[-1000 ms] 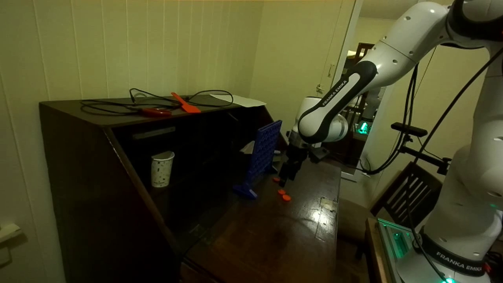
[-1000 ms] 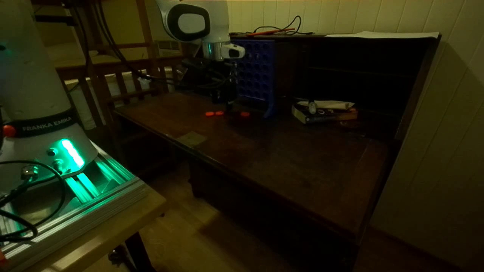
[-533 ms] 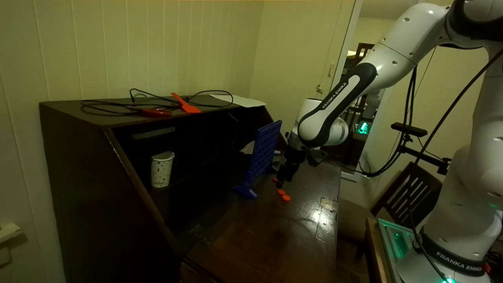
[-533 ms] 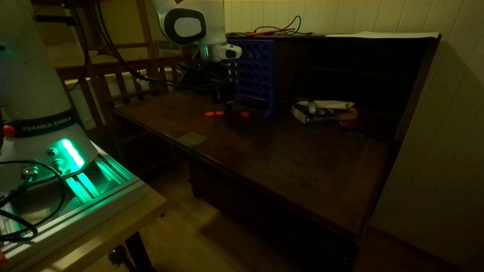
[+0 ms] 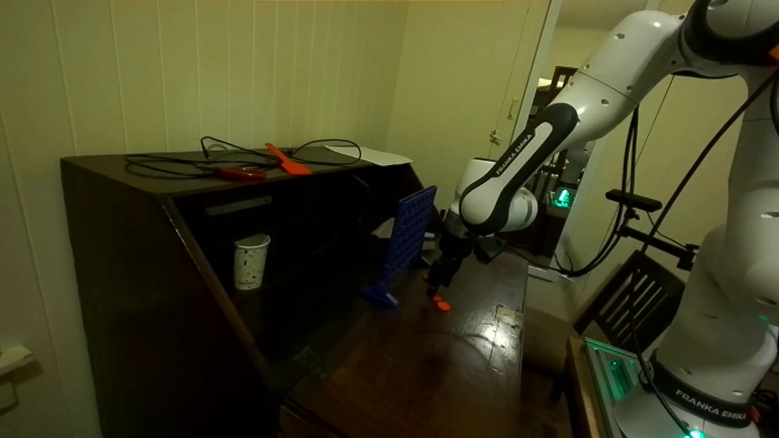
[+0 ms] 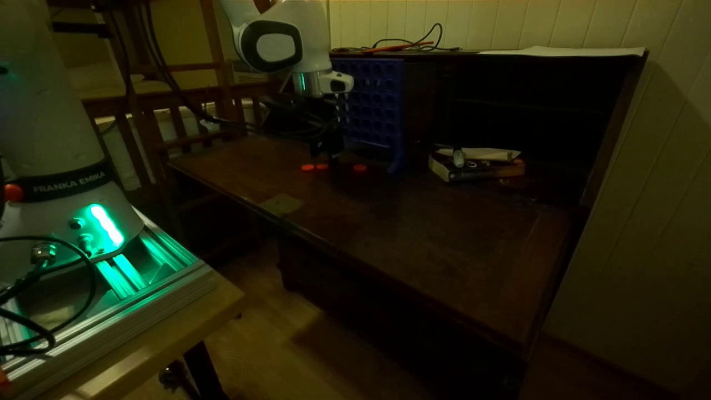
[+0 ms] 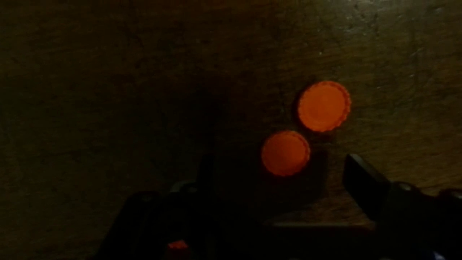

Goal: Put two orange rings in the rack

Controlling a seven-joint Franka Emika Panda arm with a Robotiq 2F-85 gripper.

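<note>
Behind the dark wooden desk (image 5: 395, 377) rises a pale panelled wall (image 5: 243, 73), and on the desk the blue rack with round holes (image 6: 372, 109) stands upright. I see nothing orange in it, so I judge that both placings are left to do — the first grasp seems in preparation. The gripper (image 7: 278, 160) has its jaws wide apart and holds nothing. In the wrist view one orange ring (image 7: 285, 153) lies between them, with a second orange ring (image 7: 324, 106) just beside it; in an exterior view, a third orange ring (image 6: 360, 168) rests apart from this pair
</note>
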